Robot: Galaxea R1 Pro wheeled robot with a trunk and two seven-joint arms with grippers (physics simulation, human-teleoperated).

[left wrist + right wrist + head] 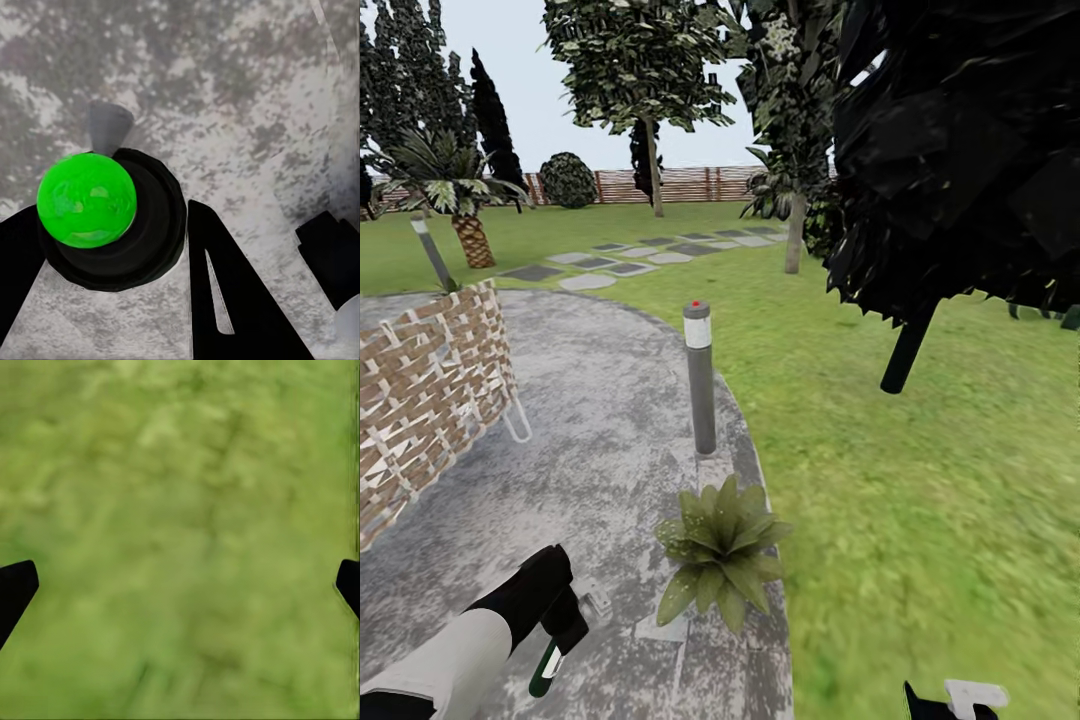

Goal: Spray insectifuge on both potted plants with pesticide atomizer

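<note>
The left hand [565, 620] is closed around the pesticide atomizer [548, 668], its dark fingers [225, 300] flanking the bottle, which hangs over the paved patio [590, 400] just beside the potted plant [718, 550]. That plant sits at the patio's edge, close in front of the grey bollard lamp [700, 378]. The right hand [950, 700] hangs over the lawn [920, 500] on the plant's far side, its tips spread wide with nothing between them. To spray well, I would turn the nozzle toward the rosette and sweep across every leaf, keeping the grip firm.
</note>
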